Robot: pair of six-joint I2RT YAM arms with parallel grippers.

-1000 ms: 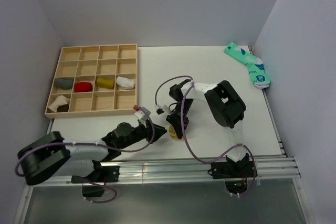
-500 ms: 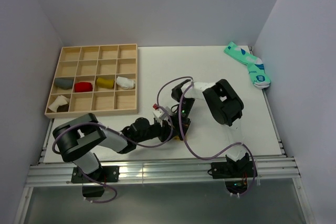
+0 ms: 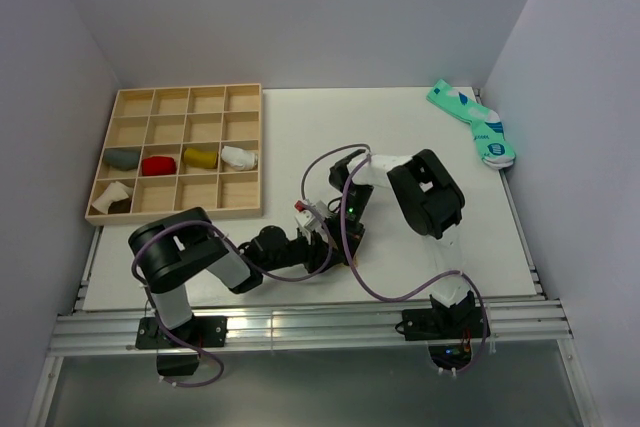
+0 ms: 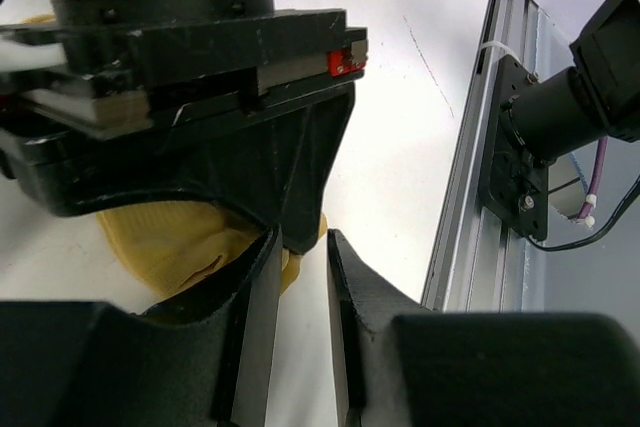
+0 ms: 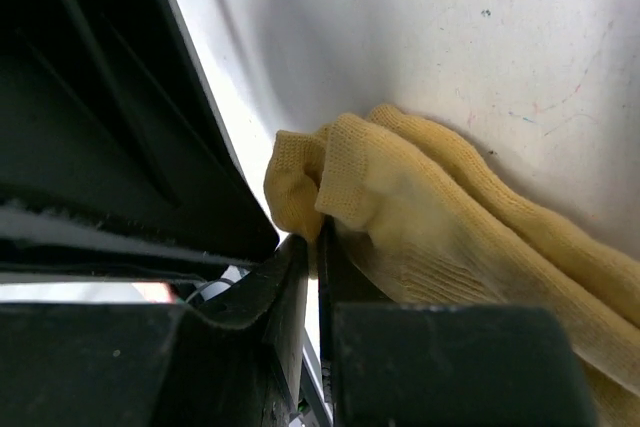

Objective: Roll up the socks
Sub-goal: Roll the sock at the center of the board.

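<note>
Rolling is partly done: five rolled socks (image 3: 158, 164) sit in the tray (image 3: 178, 92), far left. On the table (image 3: 300, 127), near the middle, the yellow sock (image 5: 420, 217) lies with its edge pinched by the closed right tool (image 5: 312, 277). The left tool (image 4: 303, 277), slightly open, holds nothing. Green socks (image 3: 475, 125) lie unrolled, far right.

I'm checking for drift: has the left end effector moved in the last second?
Yes. The left end effector slid rightward, farther from the wooden tray, toward the yellow sock.

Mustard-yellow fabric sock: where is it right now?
The mustard-yellow fabric sock lies on the white table, front centre, seen in both wrist views; the right gripper pinches its edge in its jaws.
</note>
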